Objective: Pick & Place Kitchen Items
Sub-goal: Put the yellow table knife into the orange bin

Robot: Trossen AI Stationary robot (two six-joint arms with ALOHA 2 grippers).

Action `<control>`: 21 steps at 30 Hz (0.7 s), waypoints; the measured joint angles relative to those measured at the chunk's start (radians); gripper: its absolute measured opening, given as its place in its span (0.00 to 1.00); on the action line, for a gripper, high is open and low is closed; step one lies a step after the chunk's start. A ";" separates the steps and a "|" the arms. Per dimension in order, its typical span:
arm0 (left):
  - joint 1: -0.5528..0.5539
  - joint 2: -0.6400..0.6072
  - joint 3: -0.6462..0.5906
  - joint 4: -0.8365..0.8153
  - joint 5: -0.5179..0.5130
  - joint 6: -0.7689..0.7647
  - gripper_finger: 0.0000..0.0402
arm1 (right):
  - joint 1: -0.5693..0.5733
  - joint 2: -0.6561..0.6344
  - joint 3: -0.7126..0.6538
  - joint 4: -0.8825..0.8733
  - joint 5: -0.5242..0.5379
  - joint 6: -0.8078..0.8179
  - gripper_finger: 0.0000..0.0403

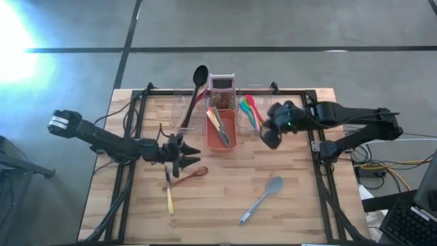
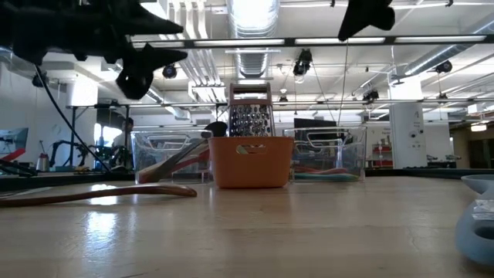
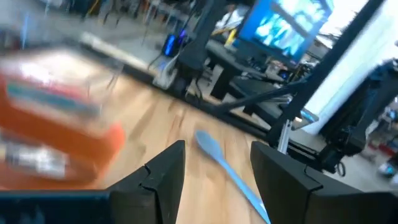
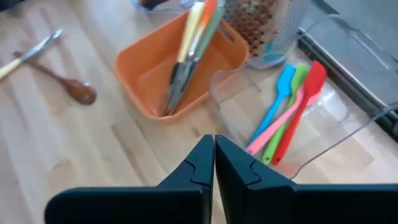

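The right gripper (image 4: 214, 163), its two dark angular fingers pressed flat together with nothing between them, hangs right of center in the overhead frame, above the near corner of a clear plastic tub (image 4: 323, 118). Inside that glossy tub lie four slim silicone utensils side by side: a blue spatula (image 4: 278, 96), a green spatula (image 4: 287, 111), a pink spatula (image 4: 283, 121) and a red spatula (image 4: 303, 102). Just beside it, at the frame's center, stands the orange rectangular tub (image 1: 221, 130), smooth-walled, holding a bundle of long utensils (image 4: 193, 53) with yellow and green handles leaning on its rim. Behind it rises a perforated metal grater (image 1: 222, 91).

At the left of the overhead frame, the left gripper (image 1: 186, 157) hovers over the pale butcher-block table (image 1: 293, 205), its wedge-shaped black fingers (image 3: 163, 174) standing apart and empty. A rounded wooden spoon (image 1: 191, 175) lies just below it, crossed with a yellow-handled knife (image 1: 168, 195) with a thin steel blade. Lower right of center, a grey spoon (image 1: 263, 198) rests diagonally on the wood, well apart from both arms. A black ladle (image 1: 196, 85) leans out of a second clear tub (image 1: 186, 115) at the upper center-left.
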 joint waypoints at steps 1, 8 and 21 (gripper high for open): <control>-0.002 -0.001 0.000 -0.022 -0.003 -0.049 0.46 | 0.025 -0.007 0.000 -0.005 0.006 0.007 0.02; -0.134 -0.007 0.065 -0.267 -0.140 -0.295 0.45 | 0.140 -0.006 -0.004 -0.054 0.111 0.021 0.02; -0.491 0.149 0.573 -1.248 -0.488 -0.657 0.38 | 0.152 0.001 -0.137 -0.105 0.166 -0.020 0.02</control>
